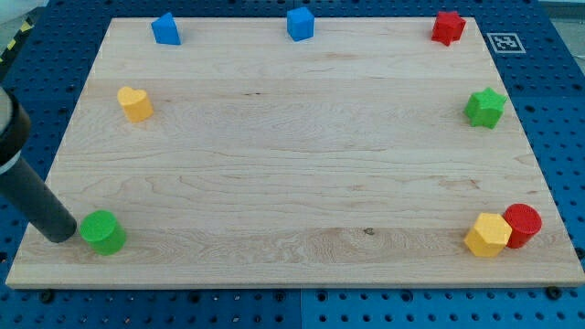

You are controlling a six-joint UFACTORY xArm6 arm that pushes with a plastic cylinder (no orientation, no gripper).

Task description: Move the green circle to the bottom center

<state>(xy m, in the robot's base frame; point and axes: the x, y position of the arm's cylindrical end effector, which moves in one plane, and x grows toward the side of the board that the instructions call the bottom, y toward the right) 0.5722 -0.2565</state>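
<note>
Tip (66, 236) sits just left of the green circle (102, 231), touching or nearly so, at the board's (292, 155) bottom-left corner. Placement makes sense: a rightward push sends it along the bottom edge toward centre. Rod leans up-left out of view (no gripper, nothing grasped, bare rod only).

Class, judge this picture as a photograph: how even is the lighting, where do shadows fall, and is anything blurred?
Camera view: lighting is even and soft, without glare on the board; blocks such as the green circle cast only faint shadows; my tip, just left of that circle, is sharp, while the rod's upper part looks blurred.
</note>
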